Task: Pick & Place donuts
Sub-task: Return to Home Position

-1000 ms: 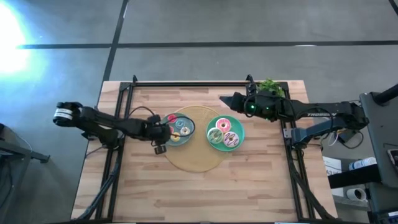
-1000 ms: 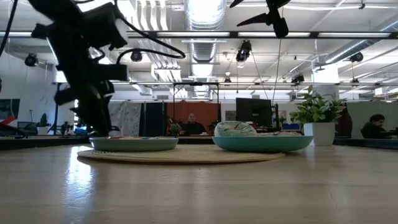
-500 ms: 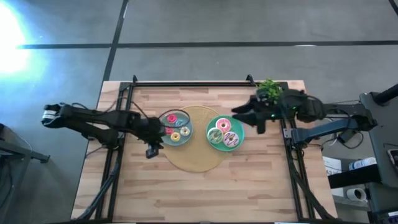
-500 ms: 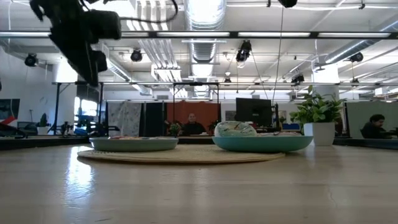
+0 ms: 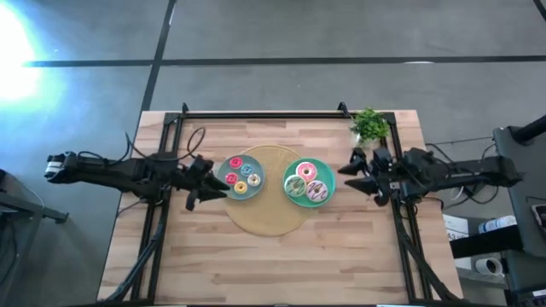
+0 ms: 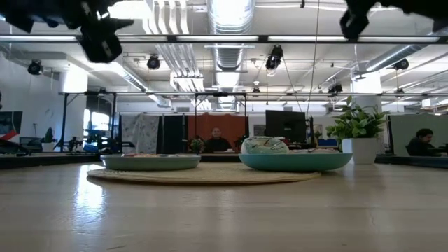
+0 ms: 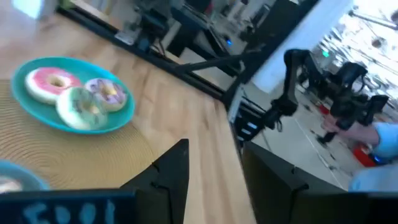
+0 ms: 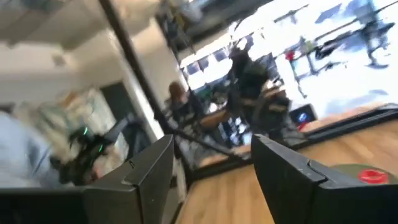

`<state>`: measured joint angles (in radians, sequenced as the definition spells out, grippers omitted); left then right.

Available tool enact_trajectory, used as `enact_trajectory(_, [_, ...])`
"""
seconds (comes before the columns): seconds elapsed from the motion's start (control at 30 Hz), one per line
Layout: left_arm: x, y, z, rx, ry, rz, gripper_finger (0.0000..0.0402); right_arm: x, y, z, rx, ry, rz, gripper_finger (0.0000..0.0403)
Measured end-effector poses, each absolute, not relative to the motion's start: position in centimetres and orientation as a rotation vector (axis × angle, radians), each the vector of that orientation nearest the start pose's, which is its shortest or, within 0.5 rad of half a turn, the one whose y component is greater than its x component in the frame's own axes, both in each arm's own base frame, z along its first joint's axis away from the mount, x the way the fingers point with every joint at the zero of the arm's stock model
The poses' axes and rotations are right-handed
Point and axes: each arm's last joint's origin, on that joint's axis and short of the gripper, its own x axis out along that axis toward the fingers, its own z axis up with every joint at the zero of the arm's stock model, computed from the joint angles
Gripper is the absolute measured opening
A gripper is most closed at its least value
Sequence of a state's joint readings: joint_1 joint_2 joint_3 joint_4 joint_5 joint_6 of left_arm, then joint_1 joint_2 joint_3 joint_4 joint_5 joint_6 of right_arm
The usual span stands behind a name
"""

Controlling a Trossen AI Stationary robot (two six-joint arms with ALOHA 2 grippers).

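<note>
Several small donuts lie on the grey-blue plate [image 5: 229, 168], among them a pink donut [image 5: 235, 162] and an orange donut [image 5: 241, 188]. The teal plate [image 5: 325, 177] holds a pink donut [image 7: 51, 84], a green donut [image 7: 81, 109] and a lilac donut [image 7: 109, 92]. Both plates rest on a round woven mat [image 5: 271, 209]. My left gripper [image 5: 198, 183] is open and empty, raised to the left of the grey-blue plate. My right gripper [image 5: 352, 170] is open and empty, raised to the right of the teal plate.
A small potted plant [image 5: 369, 125] stands at the table's far right corner, behind my right arm. Black frame rails [image 5: 256, 113] run along the far, left and right edges. Bare wood [image 5: 273, 264] lies in front of the mat. People sit in the room beyond the table.
My left gripper has risen from the grey-blue plate's edge and drawn back toward the table's left edge. My right gripper has gone from the far side of the teal plate toward the table's right edge and a little nearer. The plates and donuts have stayed in place.
</note>
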<state>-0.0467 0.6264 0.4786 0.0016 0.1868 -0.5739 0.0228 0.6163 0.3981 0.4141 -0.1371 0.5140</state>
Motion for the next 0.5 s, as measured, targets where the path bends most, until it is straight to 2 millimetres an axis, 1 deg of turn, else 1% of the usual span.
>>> enact_trajectory(0.13, [14.2,-1.1,24.4,-0.614,0.217,-0.147,0.0124,13.4,0.4,24.7,0.523,-0.204,0.183,0.0208])
enact_trajectory(0.2, [13.9,-1.0,23.3,-0.647,0.226,-0.122,0.0124,12.6,0.3,23.4,0.551,-0.214,0.174,0.0208])
enact_trajectory(0.27, [13.7,-1.0,22.4,-0.671,0.218,-0.099,0.0124,12.0,0.1,22.2,0.568,-0.237,0.129,0.0208])
enact_trajectory(0.43, [13.5,-0.9,21.3,-0.681,0.170,-0.090,0.0124,11.1,0.1,19.2,0.570,-0.226,0.112,0.0208])
enact_trajectory(0.5, [13.5,-0.9,21.3,-0.675,0.164,-0.092,0.0124,11.1,0.1,18.5,0.570,-0.146,0.091,0.0208])
